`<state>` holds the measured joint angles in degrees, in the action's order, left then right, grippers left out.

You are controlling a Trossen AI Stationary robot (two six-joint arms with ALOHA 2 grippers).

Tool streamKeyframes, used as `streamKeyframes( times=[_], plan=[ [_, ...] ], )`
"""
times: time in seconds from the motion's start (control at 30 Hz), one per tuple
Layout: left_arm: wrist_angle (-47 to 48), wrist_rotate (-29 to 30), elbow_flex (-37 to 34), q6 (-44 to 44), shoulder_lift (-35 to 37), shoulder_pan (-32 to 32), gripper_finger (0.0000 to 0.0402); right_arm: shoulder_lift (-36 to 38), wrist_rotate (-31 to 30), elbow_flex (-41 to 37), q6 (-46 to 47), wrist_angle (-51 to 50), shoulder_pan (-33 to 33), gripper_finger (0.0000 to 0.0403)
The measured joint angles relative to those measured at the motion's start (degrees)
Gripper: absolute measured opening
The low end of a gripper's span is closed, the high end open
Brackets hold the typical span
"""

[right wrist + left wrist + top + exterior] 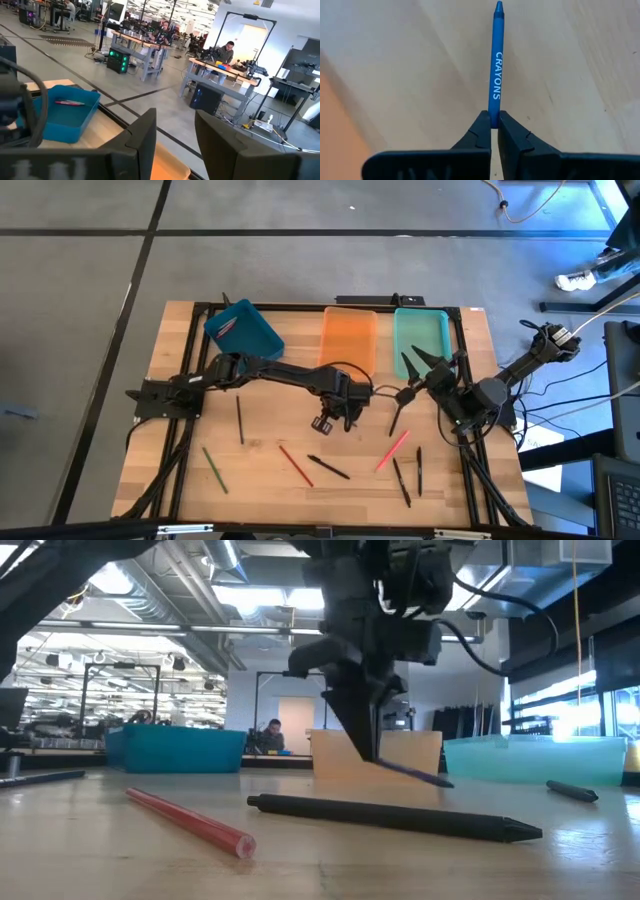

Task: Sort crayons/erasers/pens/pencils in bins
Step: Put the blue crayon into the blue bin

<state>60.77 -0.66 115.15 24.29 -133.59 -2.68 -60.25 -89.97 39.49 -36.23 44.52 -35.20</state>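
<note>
My left pincer (494,131) is clamped on one end of a blue crayon (496,60), the fingers pinching so the printed barrel sticks straight out ahead of me. I judge this end grip is meant to let the crayon drop lengthwise into a bin. From above, I hang over the table's middle, with the orange bin (347,338) just off at twelve o'clock, the blue bin (243,330) at ten o'clock and the teal bin (420,340) at two o'clock. The blue bin already holds something thin and reddish, so I would guess crayons go there, though I cannot be sure. My right pincer (175,131) waits near the table's right side with its fingers apart, gripping nothing. Loose on the table lie a red crayon (295,465) at seven o'clock, a black pen (328,468) at six, a green stick (215,470) at eight and a pink one (391,450) at four.
</note>
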Motion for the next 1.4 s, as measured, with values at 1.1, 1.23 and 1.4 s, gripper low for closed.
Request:
streamKeyframes(
  times=[1.1, 1.23, 1.4],
  plan=[
    [-2.1, 24.7, -46.8, -24.1, 48.3, 7.7, 0.0004, 0.0, 0.0, 0.0, -0.1, 1.6, -1.4, 0.0139],
    [-2.2, 28.3, -51.9, -25.7, 57.8, 13.1, 0.0005, 0.0, 0.0, 0.0, 0.0, 2.1, -1.3, 0.0139],
    [-3.2, 28.8, -59.0, -25.5, 65.0, 22.1, 0.0005, 0.0, 0.0, 0.0, 0.0, 2.0, -1.3, 0.0139]
  ],
)
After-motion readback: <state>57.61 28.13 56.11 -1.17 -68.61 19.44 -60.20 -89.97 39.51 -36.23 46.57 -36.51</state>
